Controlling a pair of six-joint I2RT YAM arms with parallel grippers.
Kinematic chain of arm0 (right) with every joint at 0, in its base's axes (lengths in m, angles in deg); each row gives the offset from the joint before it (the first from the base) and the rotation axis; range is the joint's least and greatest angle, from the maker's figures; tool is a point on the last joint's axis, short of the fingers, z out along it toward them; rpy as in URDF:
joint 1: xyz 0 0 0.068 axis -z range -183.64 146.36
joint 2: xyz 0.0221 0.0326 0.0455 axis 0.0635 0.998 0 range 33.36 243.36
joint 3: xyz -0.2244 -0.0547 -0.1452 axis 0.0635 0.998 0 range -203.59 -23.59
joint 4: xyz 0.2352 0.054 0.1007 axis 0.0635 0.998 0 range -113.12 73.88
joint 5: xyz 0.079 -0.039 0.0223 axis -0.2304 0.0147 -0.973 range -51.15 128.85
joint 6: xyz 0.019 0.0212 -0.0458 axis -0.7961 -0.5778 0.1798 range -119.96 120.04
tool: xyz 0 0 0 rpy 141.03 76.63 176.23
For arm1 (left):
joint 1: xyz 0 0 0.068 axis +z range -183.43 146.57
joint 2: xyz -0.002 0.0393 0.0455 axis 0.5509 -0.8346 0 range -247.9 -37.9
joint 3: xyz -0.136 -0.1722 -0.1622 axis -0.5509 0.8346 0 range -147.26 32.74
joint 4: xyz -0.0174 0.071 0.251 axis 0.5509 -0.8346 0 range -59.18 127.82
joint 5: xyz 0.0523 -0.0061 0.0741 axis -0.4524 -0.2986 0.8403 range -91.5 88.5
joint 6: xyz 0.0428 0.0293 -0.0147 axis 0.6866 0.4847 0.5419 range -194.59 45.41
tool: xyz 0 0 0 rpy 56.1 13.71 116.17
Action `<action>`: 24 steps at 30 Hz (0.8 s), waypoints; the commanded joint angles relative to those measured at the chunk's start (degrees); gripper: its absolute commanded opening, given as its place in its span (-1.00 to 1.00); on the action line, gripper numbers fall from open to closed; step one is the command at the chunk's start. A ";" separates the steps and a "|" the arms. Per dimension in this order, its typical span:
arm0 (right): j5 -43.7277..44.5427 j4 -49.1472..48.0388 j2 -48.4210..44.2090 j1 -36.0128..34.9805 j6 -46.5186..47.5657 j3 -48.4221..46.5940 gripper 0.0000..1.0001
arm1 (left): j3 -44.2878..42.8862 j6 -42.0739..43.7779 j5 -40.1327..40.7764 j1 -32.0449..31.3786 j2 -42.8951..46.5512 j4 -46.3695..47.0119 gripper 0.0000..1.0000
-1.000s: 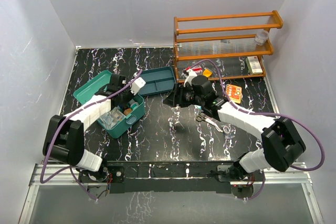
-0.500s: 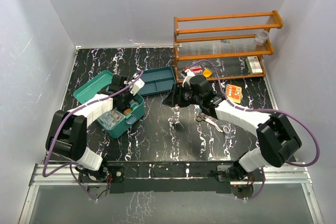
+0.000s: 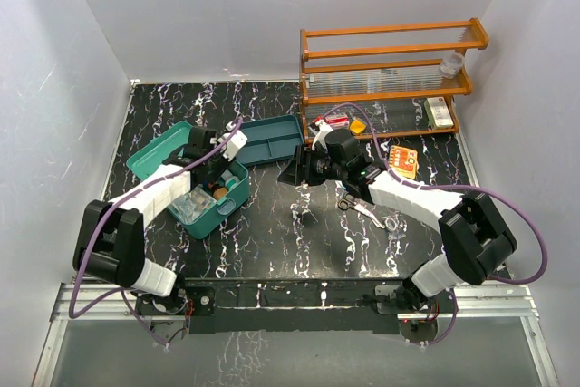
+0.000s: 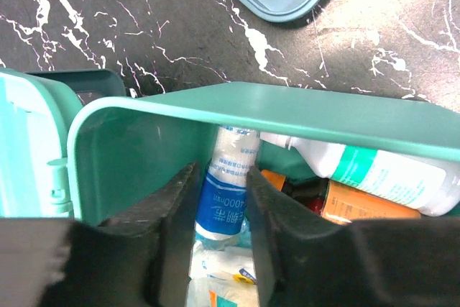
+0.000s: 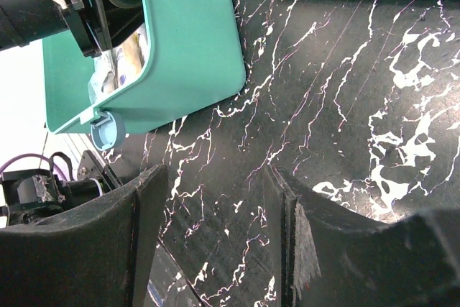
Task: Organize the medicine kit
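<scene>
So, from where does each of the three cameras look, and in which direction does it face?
Top external: above and behind the bases, looking down on the table; the left arm and right arm show.
Left wrist: on the left gripper, looking into the medicine kit at a bottle; its two fingers show.
Right wrist: on the right gripper, looking over the table at the kit's outer wall; its two fingers show.
Shared: all three see the kit and the divided tray.

My teal medicine kit (image 3: 210,216) lies open on the tabletop (image 3: 272,237) right under my left hand (image 3: 214,179), lid (image 3: 156,153) back, bottles (image 4: 224,203) inside.
</scene>
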 commanded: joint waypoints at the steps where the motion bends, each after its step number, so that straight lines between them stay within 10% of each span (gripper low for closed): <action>1: -0.49 -2.62 -0.74 0.32 -0.44 -2.08 0.06 | -1.55 -0.18 -0.18 0.19 3.13 -2.94 -0.50; 9: 0.26 -2.92 -1.24 0.34 -0.52 -1.36 0.06 | -3.63 -4.80 10.35 0.20 -1.07 -12.25 -0.83; 24: 0.41 -3.32 -1.76 0.28 -0.54 -0.92 0.05 | 2.31 -5.54 8.98 0.20 -3.08 -6.29 -0.86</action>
